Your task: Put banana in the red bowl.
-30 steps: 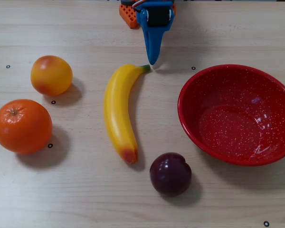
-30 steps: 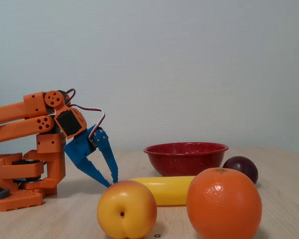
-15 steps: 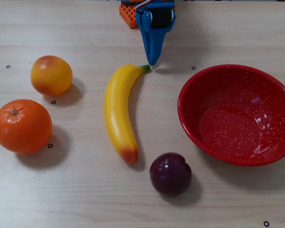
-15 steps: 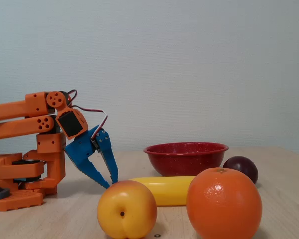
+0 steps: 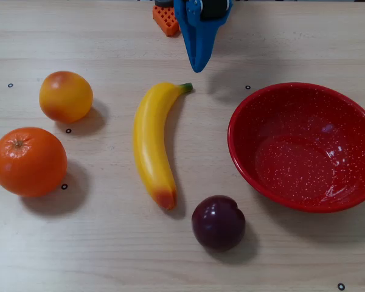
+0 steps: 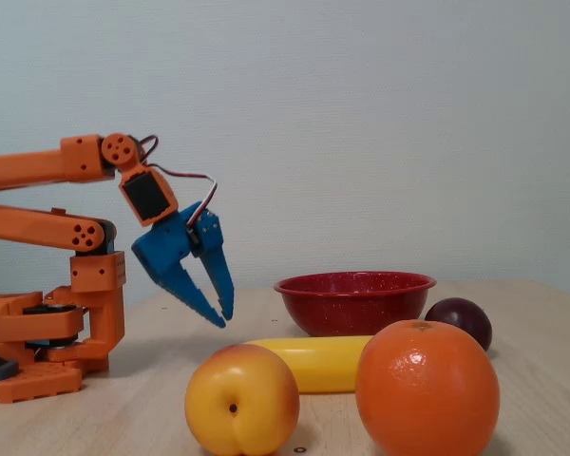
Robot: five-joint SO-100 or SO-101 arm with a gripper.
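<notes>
Currently pincer [image 6: 220,318] empty, jaws slightly parted, above desk [image 5: 109,255]. Widen, descend across banana [image 5: 151,143] midsection; avoid plum [image 5: 218,222] en route to red bowl [image 5: 243,164].

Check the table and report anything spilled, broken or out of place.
Nothing stands out. The banana, orange, peach and plum lie intact on the table, the red bowl sits upright and empty, and the claw hangs above the table, empty.

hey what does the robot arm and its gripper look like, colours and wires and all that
The arm is orange plastic, built of boxy links with round, holed joint caps and a black servo block at the wrist. Thin red, black and white wires loop above the wrist. The gripper is blue, with two long fingers tapering to points. No markings visible.
</notes>
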